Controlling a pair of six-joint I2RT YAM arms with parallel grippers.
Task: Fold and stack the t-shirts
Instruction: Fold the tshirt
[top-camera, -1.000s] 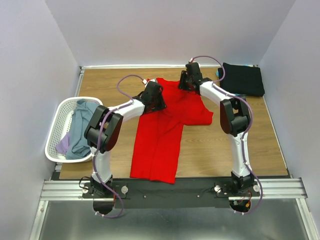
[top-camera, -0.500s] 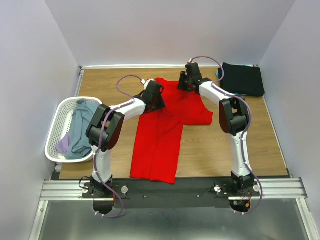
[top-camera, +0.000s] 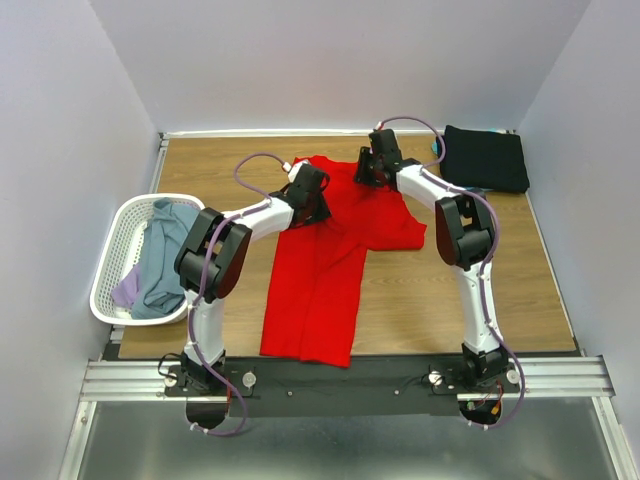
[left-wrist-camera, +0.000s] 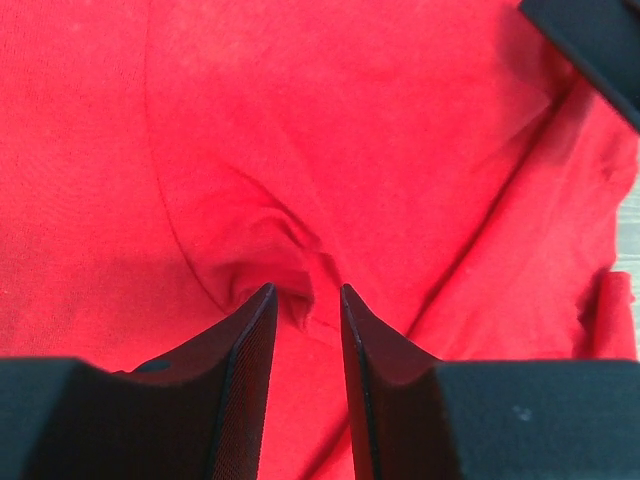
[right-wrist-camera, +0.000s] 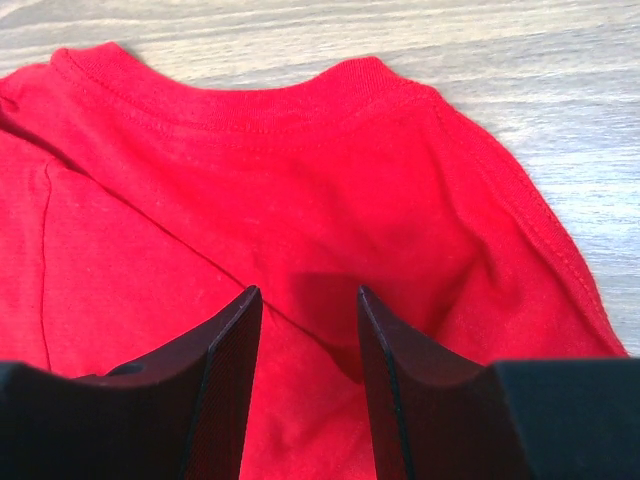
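Observation:
The red t-shirt (top-camera: 325, 260) lies flat on the wooden table, its body a long strip toward the near edge, one sleeve (top-camera: 400, 228) sticking out right. My left gripper (top-camera: 318, 206) presses on its upper left part. In the left wrist view the jaws (left-wrist-camera: 305, 290) stand a narrow gap apart, with a small pucker of red cloth (left-wrist-camera: 290, 250) at their tips. My right gripper (top-camera: 362, 176) is just below the collar (right-wrist-camera: 300, 90). Its jaws (right-wrist-camera: 308, 292) stand a little apart over flat red cloth. A black folded shirt (top-camera: 487, 158) lies at the far right.
A white mesh basket (top-camera: 118, 218) stands at the left edge, holding a grey-blue shirt (top-camera: 160, 255) and a lavender one (top-camera: 125, 290). A bit of teal (top-camera: 437, 148) shows beside the black shirt. Walls close in on three sides.
Both grippers have shifted only very slightly over the red shirt. The shirt itself lies the same.

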